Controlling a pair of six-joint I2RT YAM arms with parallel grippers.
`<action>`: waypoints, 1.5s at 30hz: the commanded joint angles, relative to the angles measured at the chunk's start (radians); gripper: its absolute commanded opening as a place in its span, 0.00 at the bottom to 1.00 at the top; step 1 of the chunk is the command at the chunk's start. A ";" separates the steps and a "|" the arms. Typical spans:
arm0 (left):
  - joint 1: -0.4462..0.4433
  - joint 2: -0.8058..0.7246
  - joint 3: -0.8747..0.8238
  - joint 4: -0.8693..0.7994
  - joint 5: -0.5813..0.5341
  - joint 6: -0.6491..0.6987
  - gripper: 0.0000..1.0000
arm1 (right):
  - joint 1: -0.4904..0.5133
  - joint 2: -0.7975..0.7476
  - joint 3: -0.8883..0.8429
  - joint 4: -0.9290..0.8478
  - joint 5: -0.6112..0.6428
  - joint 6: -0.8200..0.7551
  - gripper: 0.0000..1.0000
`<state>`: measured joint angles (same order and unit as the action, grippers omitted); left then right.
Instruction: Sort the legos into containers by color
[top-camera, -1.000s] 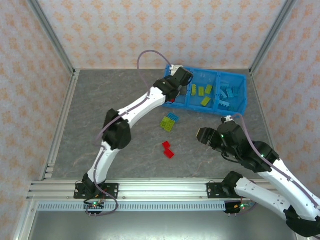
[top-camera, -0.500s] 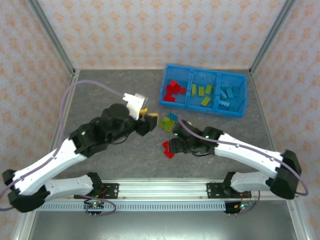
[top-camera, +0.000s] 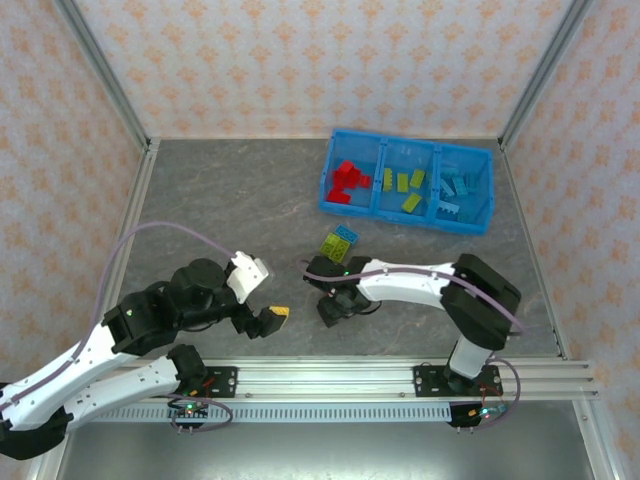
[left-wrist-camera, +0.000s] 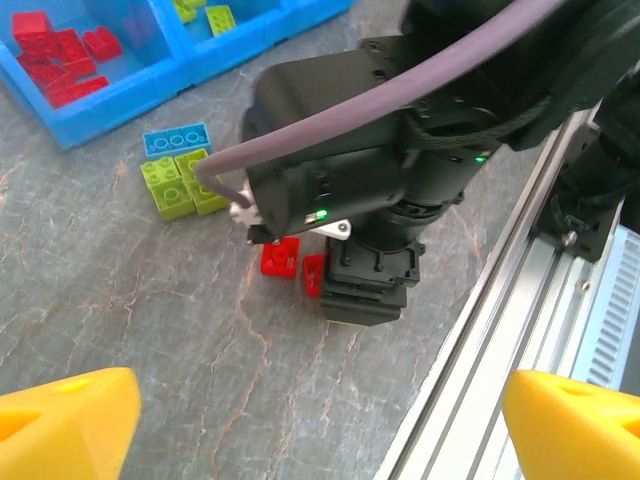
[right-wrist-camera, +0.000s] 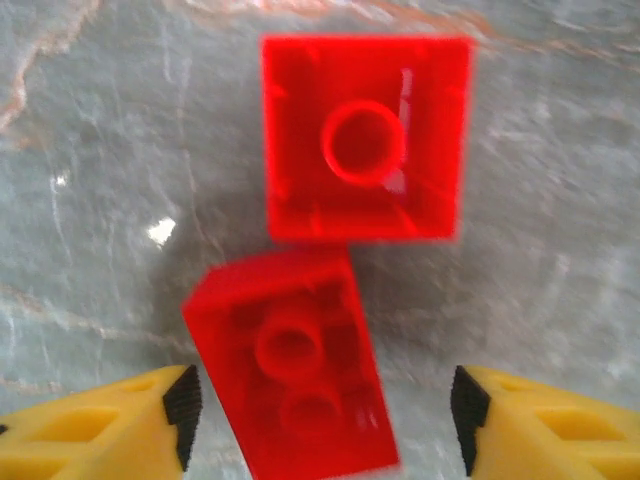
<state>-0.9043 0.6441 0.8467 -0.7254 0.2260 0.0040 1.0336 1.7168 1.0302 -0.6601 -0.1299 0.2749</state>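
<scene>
Top external: tray (top-camera: 400, 217) upper right, each compartment one colour; green and blue legos (top-camera: 338, 243) loose on tabletop (top-camera: 220, 210), centre.
Left wrist: left claw (left-wrist-camera: 320, 425) spread wide, empty, along bottom edge.
Right wrist: right claw (right-wrist-camera: 320, 420) parted around tilted red lego (right-wrist-camera: 290, 370), lower centre, not pinching; second red lego (right-wrist-camera: 365, 140) just above.

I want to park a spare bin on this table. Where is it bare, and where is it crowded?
Bare: the table left of the blue tray, out to the left wall, and the strip between the tray and the right arm's elbow. Crowded: mid-table, where green and blue legos lie near the right end effector, open over two red legos.
</scene>
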 joint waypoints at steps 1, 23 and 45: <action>-0.003 0.007 -0.012 -0.011 0.005 0.079 0.97 | 0.003 0.042 0.042 0.033 -0.013 -0.035 0.59; -0.002 -0.021 -0.039 -0.012 -0.172 0.073 1.00 | -0.190 -0.512 -0.044 0.198 0.306 0.088 0.22; 0.007 -0.062 -0.039 -0.037 -0.512 -0.041 1.00 | -0.526 0.387 1.075 -0.175 0.186 -0.061 0.56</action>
<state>-0.9035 0.5987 0.8078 -0.7368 -0.2451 -0.0120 0.5041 2.1601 2.0613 -0.7395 0.0669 0.2127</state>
